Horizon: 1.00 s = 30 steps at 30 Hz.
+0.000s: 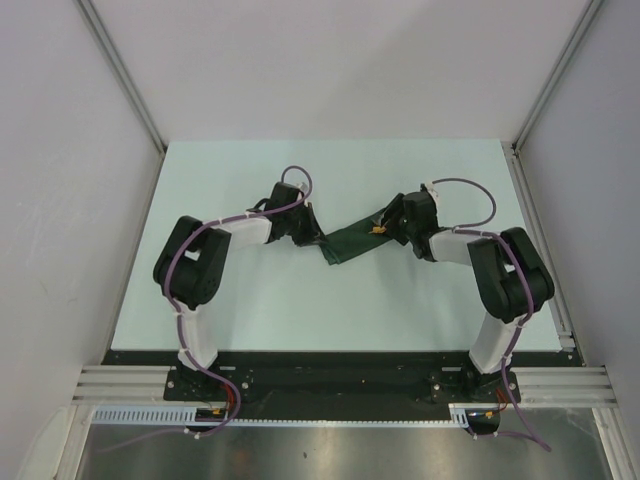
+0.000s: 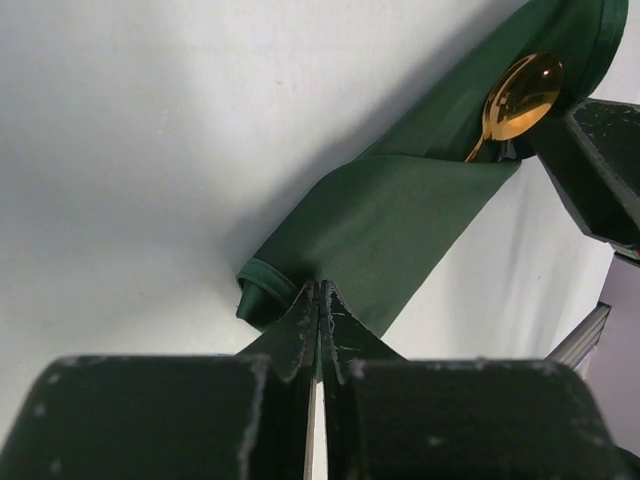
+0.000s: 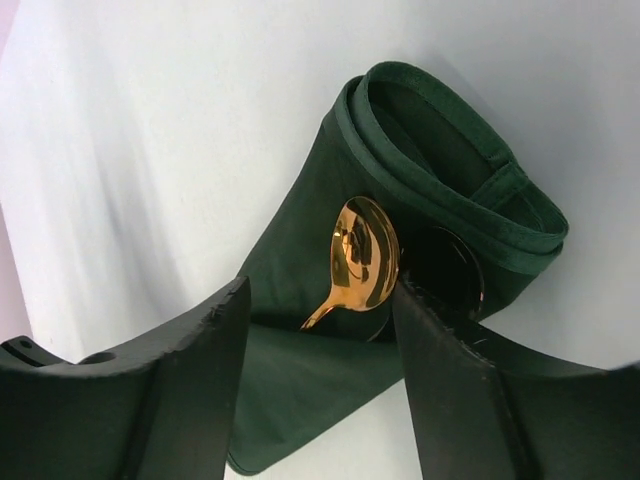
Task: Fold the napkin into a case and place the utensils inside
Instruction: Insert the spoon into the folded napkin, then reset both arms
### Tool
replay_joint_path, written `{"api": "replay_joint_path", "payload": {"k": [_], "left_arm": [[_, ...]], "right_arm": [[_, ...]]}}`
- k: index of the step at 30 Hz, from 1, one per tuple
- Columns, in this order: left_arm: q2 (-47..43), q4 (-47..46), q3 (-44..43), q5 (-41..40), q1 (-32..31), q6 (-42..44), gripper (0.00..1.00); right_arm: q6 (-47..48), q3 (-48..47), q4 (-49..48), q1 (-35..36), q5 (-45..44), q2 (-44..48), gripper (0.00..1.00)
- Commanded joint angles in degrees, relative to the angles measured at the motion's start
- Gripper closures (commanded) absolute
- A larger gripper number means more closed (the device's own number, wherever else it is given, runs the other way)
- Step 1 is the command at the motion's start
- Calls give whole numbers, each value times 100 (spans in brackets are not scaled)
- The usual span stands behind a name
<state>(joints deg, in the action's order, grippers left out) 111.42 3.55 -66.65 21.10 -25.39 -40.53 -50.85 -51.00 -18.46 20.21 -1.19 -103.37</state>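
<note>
Lying narrow and layered, the green case (image 1: 350,243) holds a gold spoon (image 3: 365,252).

No legible text, label, brand, number or sign in any of the three views.
</note>
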Motion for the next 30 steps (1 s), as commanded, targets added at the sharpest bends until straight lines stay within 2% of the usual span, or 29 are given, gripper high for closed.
{"api": "replay_joint_path", "payload": {"k": [1, 5, 8, 9, 10, 13, 14, 17, 18, 21, 25, 30], "left_arm": [[-454, -100, 21, -71, -37, 19, 96], [-568, -83, 3, -71, -37, 45, 90], [-795, 110, -76, -177, -54, 185, 80], [-910, 145, -85, -203, -89, 256, 73], [-1033, 207, -76, -255, -124, 343, 70], [-1578, 357, 116, -466, -422, 651, 60], [-1736, 348, 187, -475, -528, 765, 59], [-2342, 139, 634, -519, -1037, 1011, 53], [-2692, -2, 801, -502, -1308, 1047, 47], [-3290, -758, 1531, -484, -1897, 1056, 42], [-3897, -1846, 2410, -405, -2602, 925, 40], [-4592, -2271, 2867, -555, -3086, 959, 38]], "right_arm": [[391, -358, 782, -52, -197, 466, 35], [767, -392, 1133, -113, -364, 835, 34], [1381, -507, 1616, -157, -566, 1283, 32], [1646, -603, 1826, -131, -653, 1415, 32], [1857, -656, 2133, -96, -794, 1521, 32], [2465, -753, 2732, 36, -812, 2013, 29], [2588, -727, 2829, 53, -717, 2240, 1], [2773, -648, 3400, 194, -690, 2680, 0], [2800, -587, 3549, 212, -576, 3047, 0], [2747, -87, 3447, 291, -67, 3899, 0], [2161, 1063, 2849, 422, 522, 4886, 0], [1632, 2190, 2348, 475, 874, 5801, 0]]}}
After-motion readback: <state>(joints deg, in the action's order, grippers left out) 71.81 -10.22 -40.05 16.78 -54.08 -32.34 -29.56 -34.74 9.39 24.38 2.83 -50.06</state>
